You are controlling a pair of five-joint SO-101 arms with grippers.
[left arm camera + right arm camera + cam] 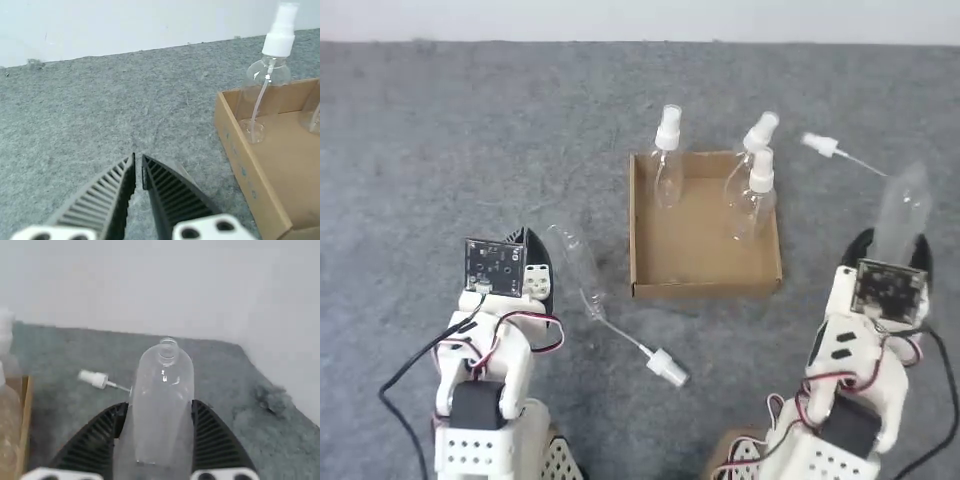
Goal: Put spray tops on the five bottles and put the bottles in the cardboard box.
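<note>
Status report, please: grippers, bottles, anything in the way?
Left gripper: jaws shut, empty. Right gripper: jaws shut on uncapped bottle. Three capped bottles in cardboard box; one lying bottle on carpet. Nothing in the way.

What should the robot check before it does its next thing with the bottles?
1. Right gripper grips held bottle: ok.
2. Top on that bottle: not ok, neck bare.
3. Loose spray top lying nearby: ok.
4. Left gripper free: ok, shut and empty.
5. Room in cardboard box: ok, three topped bottles inside.
6. Lying bottle topped: not ok, second spray top lies beside it.
</note>
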